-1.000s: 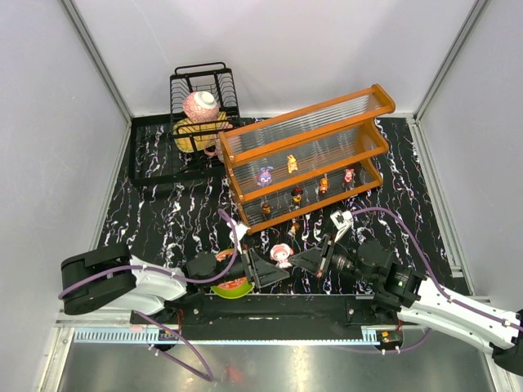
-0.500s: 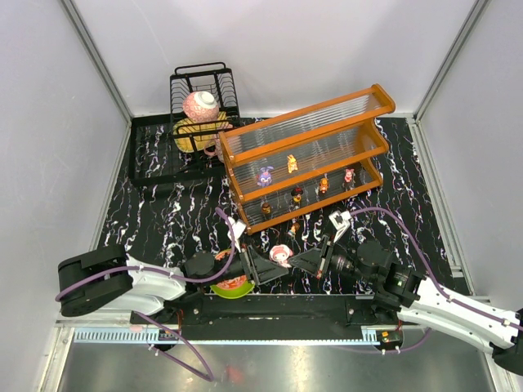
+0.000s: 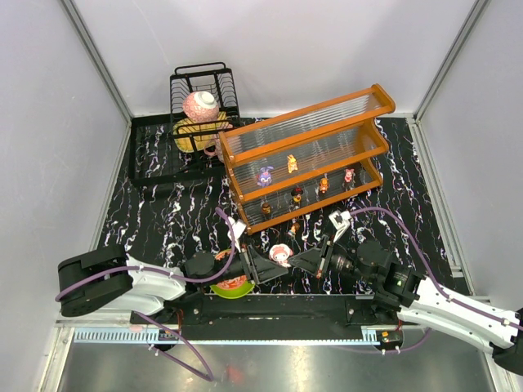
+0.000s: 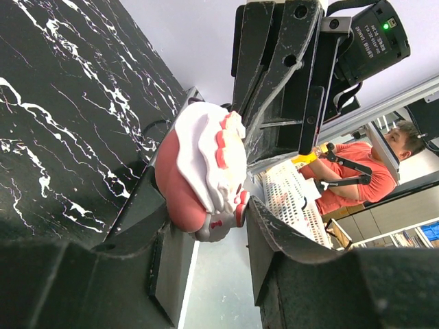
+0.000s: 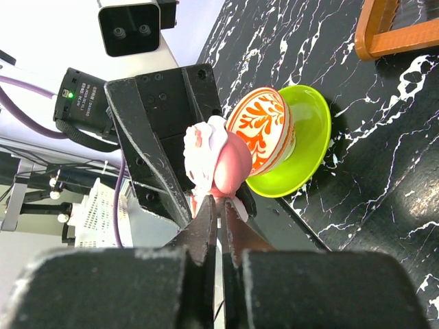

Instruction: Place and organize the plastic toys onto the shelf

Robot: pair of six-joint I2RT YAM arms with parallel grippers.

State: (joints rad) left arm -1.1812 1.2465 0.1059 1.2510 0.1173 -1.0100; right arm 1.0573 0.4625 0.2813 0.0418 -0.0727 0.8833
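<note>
Plastic this hard and glossy should make the pink-and-white round plastic toy (image 4: 199, 164) light, stiff and rather slippery. The best place to hold it is probably across the wide round body, not at the small feet.

The toy is at the near middle of the black marbled bench (image 3: 163, 220), between the two arms. The left gripper (image 3: 268, 263) has its jaws clamped on the toy's two sides. The right gripper (image 5: 219, 209) has its jaws together, with the tips at the toy's underside. It cannot be told whether they pinch a thin part.

The large orange-framed shelf with clear ribbed panels (image 3: 310, 131) stands just behind the grippers and carries several tiny coloured figurines (image 3: 265, 175) in rows. The green-rimmed patterned bowl (image 5: 309, 130) is just left of the toy, and its inside is not visible. The black wire dish rack (image 3: 200, 82) at the far left holds crockery.
</note>
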